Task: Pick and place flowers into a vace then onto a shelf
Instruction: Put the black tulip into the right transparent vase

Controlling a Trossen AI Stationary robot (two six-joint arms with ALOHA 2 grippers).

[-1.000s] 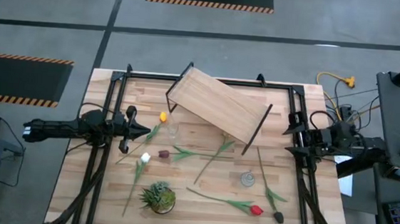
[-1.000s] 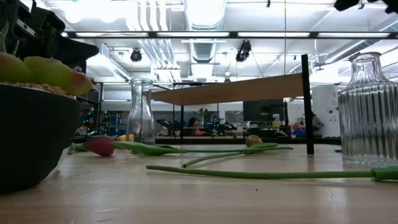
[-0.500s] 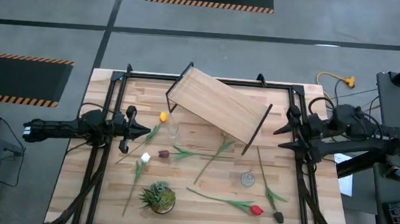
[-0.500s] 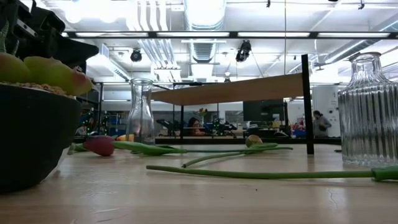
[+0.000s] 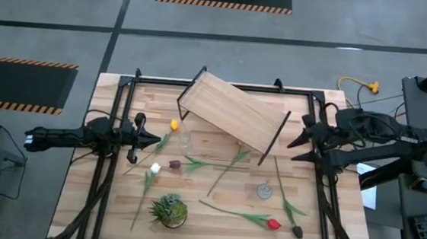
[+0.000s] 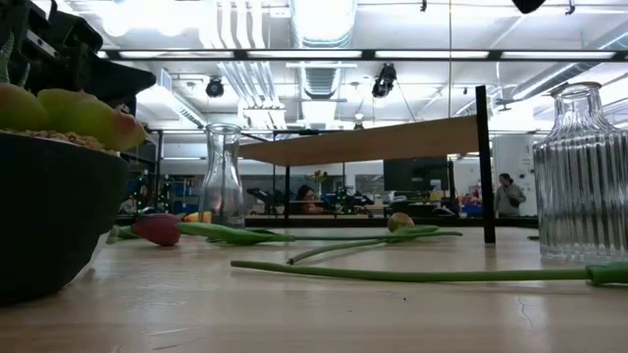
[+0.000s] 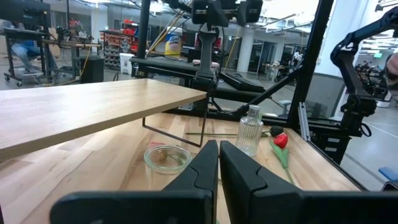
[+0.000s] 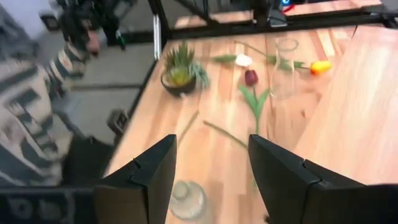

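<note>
Several tulips lie flat on the slatted table: a yellow one [image 5: 173,124], a white one [image 5: 155,168], a maroon one [image 5: 175,165], a red one [image 5: 272,224] and others. A clear glass vase [image 5: 185,139] and a ribbed glass bottle [image 5: 264,190] stand upright among them. The wooden shelf [image 5: 233,112] stands at the far middle on black legs. My left gripper [image 5: 155,139] is shut, level, at the left edge near the yellow tulip. My right gripper [image 5: 298,134] hangs open above the right edge, slanting down toward the table [image 8: 211,162], with nothing between its fingers.
A small potted plant [image 5: 169,210] stands near the front edge. Black frame rails [image 5: 109,165] run along the table's left and right sides. A person in a striped sleeve [image 8: 31,118] shows beyond the table in the right wrist view. Bare wood lies between the stems at the middle.
My right gripper has turned from its folded place at the right edge and come a little toward the table's left edge, staying open. The flowers, vases and shelf have kept their places.
</note>
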